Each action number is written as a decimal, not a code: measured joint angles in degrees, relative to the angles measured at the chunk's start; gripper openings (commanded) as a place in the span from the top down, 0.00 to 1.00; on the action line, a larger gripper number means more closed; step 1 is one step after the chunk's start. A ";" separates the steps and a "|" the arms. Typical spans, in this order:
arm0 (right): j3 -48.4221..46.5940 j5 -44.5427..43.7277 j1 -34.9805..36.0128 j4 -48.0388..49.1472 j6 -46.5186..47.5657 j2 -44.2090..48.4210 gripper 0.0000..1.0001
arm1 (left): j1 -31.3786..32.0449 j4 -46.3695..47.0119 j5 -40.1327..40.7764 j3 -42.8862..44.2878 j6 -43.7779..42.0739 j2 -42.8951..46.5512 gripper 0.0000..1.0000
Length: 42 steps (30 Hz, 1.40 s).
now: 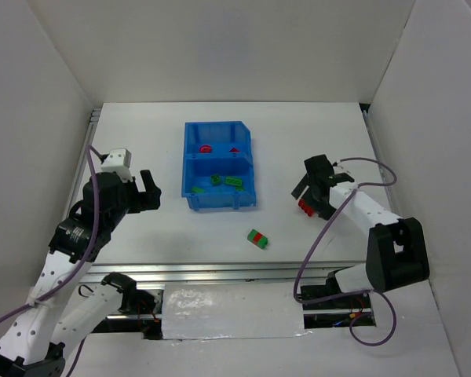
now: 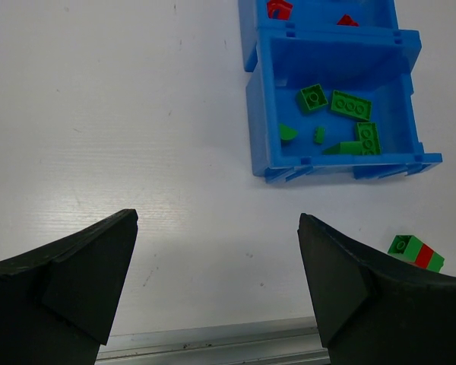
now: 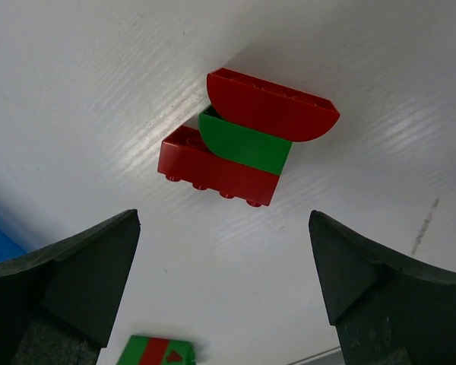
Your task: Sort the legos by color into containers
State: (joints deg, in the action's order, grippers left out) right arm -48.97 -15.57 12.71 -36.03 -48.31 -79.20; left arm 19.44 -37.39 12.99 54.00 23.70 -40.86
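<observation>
Top view. Blue bin (image 1: 218,165) sits mid-counter (image 1: 141,133). Its far compartment (image 1: 190,141) holds red legos (image 1: 206,148), its near compartment (image 1: 193,206) green legos (image 1: 234,181). A green-red-green brick (image 1: 257,239) lies loose on the counter, near the bin's front. Left pincer (image 1: 151,190) is left of the bin and apart from it. Right pincer (image 1: 310,198) is right of the bin, over a red-green-red stack (image 1: 305,207).

Left wrist. Left pincer (image 2: 216,220) has its fingers spread wide with bare counter between them. The bin is ahead to the right, green pieces scattered in the nearer compartment. The loose brick (image 2: 416,252) shows at the right edge.

Right wrist. Right pincer (image 3: 224,220) is spread wide, gripping nothing. The stack (image 3: 243,144) lies on the counter just ahead of the fingertips, not touching them. The loose brick (image 3: 156,353) peeks in at the bottom edge.
</observation>
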 measured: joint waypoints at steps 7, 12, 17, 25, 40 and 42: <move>0.68 -3.50 0.17 1.14 -9.49 -1.07 0.00 | 0.00 0.02 -0.02 0.00 0.00 0.37 0.01; 2.78 -4.48 -0.37 2.29 -13.73 -2.03 0.02 | 0.00 0.02 -0.22 0.00 0.00 0.57 0.00; 2.05 -4.57 -2.64 4.85 -15.13 -5.22 0.00 | 0.00 0.02 -0.22 0.00 0.00 0.98 0.00; 1.20 -4.57 -5.70 5.77 -14.34 -8.02 0.00 | 0.00 0.04 -0.22 0.00 0.00 1.60 0.01; -0.66 -3.69 -8.87 7.32 -6.64 -10.88 0.45 | 0.00 0.02 -0.24 0.00 0.00 1.79 0.00; -0.85 -3.63 -9.05 7.52 -5.70 -10.91 0.46 | 0.00 0.04 -0.24 0.00 0.00 1.79 0.01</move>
State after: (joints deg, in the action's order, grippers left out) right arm -49.82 -19.20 3.66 -28.51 -54.02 -90.11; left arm 19.44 -37.34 12.75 54.00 23.70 -39.07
